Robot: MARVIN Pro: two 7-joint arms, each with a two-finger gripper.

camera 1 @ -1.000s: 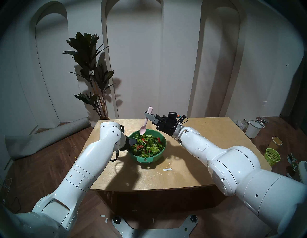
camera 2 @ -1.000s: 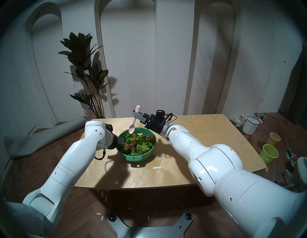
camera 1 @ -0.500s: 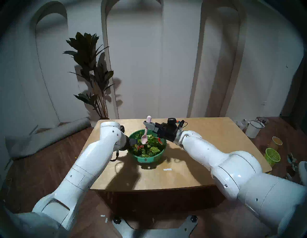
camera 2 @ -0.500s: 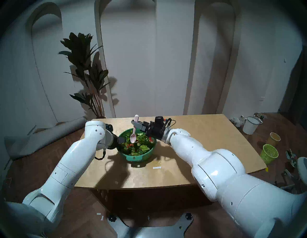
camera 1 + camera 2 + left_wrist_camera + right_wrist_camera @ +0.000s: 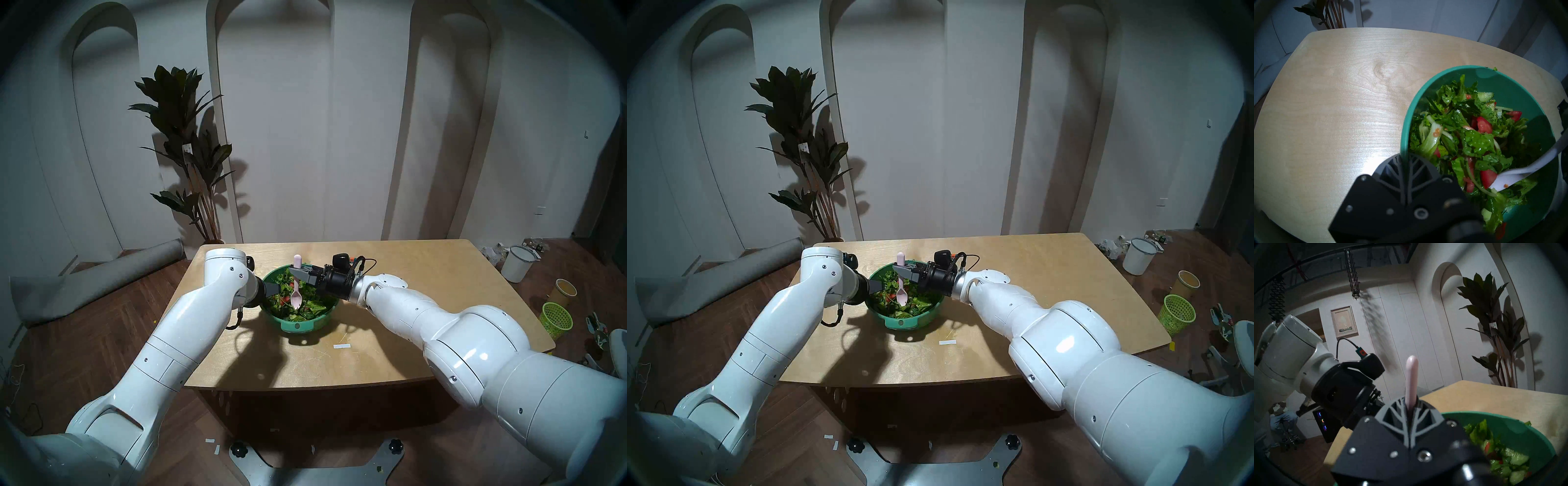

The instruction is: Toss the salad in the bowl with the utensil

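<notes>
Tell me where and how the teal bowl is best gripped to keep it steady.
Grip the bowl by its thin upright rim, coming from its left side, one finger inside, one outside. The left claw already pinches it there, opposite the spoon working from the right.

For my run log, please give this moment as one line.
left gripper: shut on bowl rim | right gripper: shut on pink spoon | scoop in salad

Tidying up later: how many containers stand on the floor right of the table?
3: white bucket farthest, yellow cup in the middle, lime-green mesh basket nearest; others may be hidden.
</notes>
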